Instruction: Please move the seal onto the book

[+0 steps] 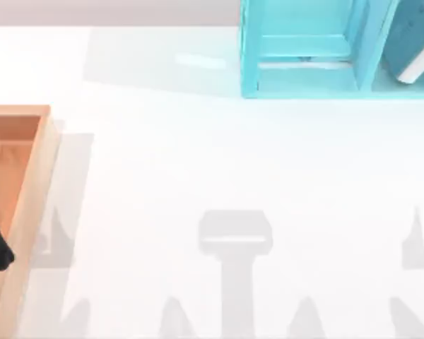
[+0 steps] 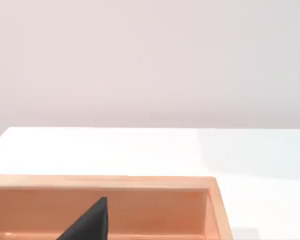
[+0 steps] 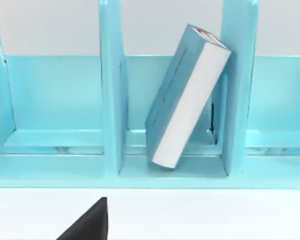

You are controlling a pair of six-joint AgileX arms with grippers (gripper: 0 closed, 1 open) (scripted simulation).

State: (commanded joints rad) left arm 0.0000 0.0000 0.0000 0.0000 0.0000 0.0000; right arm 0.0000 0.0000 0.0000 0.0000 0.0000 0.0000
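the book (image 3: 187, 95) leans tilted in the cyan shelf (image 1: 304, 70) at two o'clock; no seal is visible, so a blind reach risks toppling it. i cannot tell either pincer's state.

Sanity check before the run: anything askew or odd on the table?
Yes: the book stands tilted inside a compartment of the cyan shelf, leaning against a divider, not lying flat. A wooden tray sits at the table's left edge.

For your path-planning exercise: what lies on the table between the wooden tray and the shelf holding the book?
Nothing stands there. In the top view the stretch of table between the tray and the shelf with the leaning book is bare, crossed only by shadows.
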